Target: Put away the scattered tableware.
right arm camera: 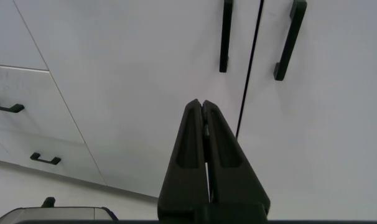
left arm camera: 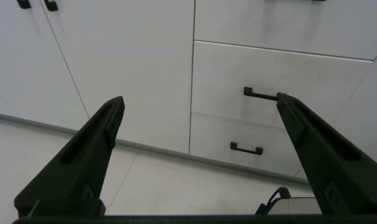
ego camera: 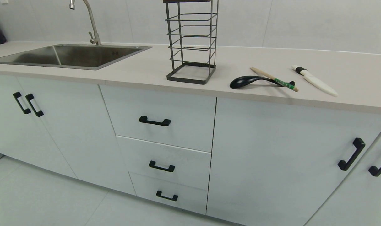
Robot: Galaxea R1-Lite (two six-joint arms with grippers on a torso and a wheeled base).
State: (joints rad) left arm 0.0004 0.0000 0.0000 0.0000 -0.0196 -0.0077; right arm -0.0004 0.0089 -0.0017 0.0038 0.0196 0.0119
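On the countertop (ego camera: 140, 72) to the right lie a black ladle (ego camera: 243, 81), a pair of wooden chopsticks with green bands (ego camera: 274, 79) resting across its handle, and a white knife with a black band (ego camera: 314, 80). A tall black wire rack (ego camera: 192, 42) stands mid-counter. My left gripper (left arm camera: 201, 106) is open, low in front of the lower drawers (left arm camera: 275, 81). My right gripper (right arm camera: 203, 109) is shut with nothing in it, facing the white cabinet doors (right arm camera: 145, 68).
A steel sink (ego camera: 71, 55) with a faucet (ego camera: 89, 18) sits at the counter's left. Below are a stack of three drawers with black handles (ego camera: 155, 121) and cabinet doors (ego camera: 272, 157) on both sides. Pale tiled floor (ego camera: 36, 201) lies in front.
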